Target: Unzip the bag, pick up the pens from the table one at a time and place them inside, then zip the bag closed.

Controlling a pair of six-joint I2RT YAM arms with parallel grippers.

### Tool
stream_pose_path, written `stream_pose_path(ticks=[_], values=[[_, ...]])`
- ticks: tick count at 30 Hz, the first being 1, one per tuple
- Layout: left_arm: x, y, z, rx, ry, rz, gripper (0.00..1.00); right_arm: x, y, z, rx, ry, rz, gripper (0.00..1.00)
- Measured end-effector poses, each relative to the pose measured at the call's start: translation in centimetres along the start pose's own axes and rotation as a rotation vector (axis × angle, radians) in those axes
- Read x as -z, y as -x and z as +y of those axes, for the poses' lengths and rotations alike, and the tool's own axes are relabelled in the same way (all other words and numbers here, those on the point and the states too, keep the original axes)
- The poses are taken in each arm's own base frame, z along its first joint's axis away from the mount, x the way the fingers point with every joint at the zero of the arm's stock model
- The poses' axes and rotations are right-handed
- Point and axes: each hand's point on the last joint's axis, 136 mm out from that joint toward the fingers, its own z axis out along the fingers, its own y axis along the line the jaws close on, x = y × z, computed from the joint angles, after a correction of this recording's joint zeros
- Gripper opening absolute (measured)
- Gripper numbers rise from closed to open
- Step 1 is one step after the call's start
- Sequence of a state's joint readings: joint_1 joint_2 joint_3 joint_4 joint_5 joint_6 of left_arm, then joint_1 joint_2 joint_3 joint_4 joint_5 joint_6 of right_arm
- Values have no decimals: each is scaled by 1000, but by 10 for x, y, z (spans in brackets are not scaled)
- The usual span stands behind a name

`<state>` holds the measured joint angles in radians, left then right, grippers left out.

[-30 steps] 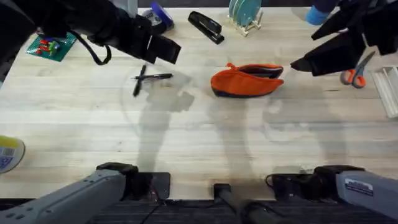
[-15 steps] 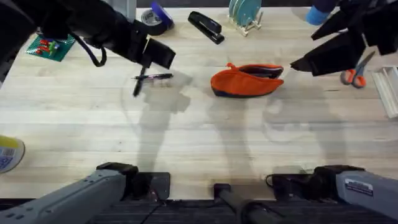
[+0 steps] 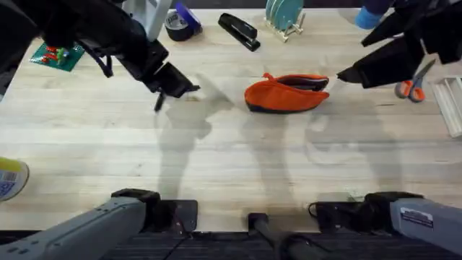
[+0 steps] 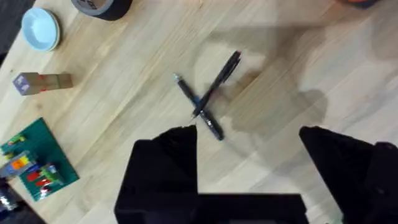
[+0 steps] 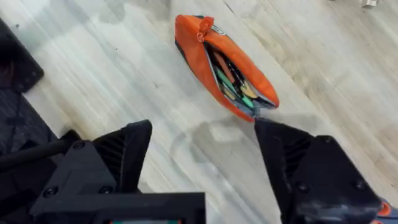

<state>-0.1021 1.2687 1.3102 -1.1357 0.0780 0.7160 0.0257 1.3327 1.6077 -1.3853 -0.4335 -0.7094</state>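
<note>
Left wrist: your left claw [image 4: 249, 146], fingers spread, hangs over the crossed pens [image 4: 207, 101] at frame centre on the surface [image 4: 298, 68]. Right claw [image 5: 202, 146] spread (waiting) near the unzipped bag [image 5: 221, 65], upper centre.

bag [image 3: 286, 94] orange, dark navy along the bottom edge, green and orange items inside [image 5: 231, 79]; pens [image 4: 207, 99] black, crossed; table [image 3: 231, 166] pale wood, visible grain; both grippers [image 4: 249, 134] [image 5: 202, 134] black; stapler [image 3: 238, 30] black; scissors [image 3: 411, 88] orange-handled; board [image 4: 34, 168] green with red, yellow, blue bits; small dish [image 4: 40, 28] light blue.
</note>
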Motion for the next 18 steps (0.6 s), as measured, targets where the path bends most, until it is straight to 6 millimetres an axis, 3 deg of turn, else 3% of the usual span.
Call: stream_pose_path(ticks=[5, 18], values=[[-8, -9, 10, -41, -18, 19, 993, 0, 0, 0, 0, 0, 0, 996], [-76, -27, 5, -241, -233, 124, 994, 0, 0, 0, 0, 0, 0, 996]])
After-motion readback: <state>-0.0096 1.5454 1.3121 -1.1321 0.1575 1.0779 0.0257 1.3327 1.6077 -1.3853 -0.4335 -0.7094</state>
